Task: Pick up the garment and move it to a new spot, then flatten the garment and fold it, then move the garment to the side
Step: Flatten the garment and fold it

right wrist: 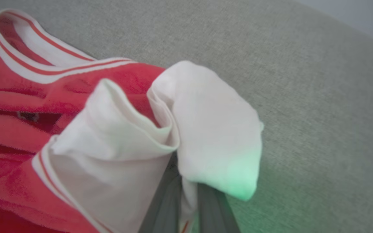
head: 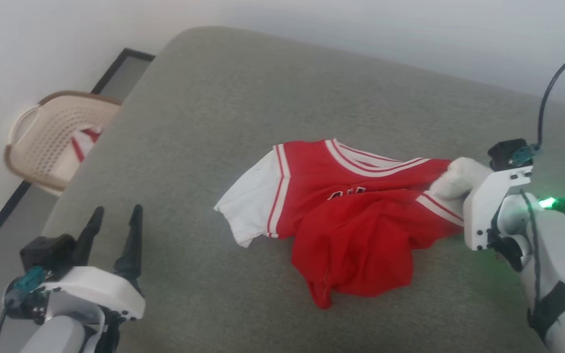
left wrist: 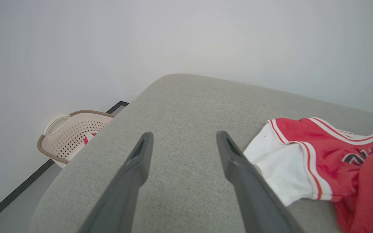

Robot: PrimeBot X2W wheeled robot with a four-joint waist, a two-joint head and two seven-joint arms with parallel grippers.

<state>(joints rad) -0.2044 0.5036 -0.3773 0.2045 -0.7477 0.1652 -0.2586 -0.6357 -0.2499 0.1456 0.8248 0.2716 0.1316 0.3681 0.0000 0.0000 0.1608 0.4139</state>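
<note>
The garment [head: 356,215] is a red sports jersey with white striped trim and white sleeves, lying crumpled on a grey cushioned surface [head: 243,88]. My right gripper [head: 461,193] is at its right end, shut on a bunched white sleeve. In the right wrist view the two dark fingers [right wrist: 168,200] pinch a fold of that white cloth, and the garment [right wrist: 28,129] trails off to the left. My left gripper [head: 117,210] stands open at the lower left, apart from the cloth. The left wrist view shows that left gripper [left wrist: 184,134] over bare cushion, with the garment [left wrist: 329,155] to its right.
A beige perforated laundry basket [head: 52,137] stands on the floor beyond the cushion's left edge, against the white wall; a white cloth with a red stripe lies in it. The same basket [left wrist: 73,136] appears in the left wrist view. Bare cushion lies left of and behind the garment.
</note>
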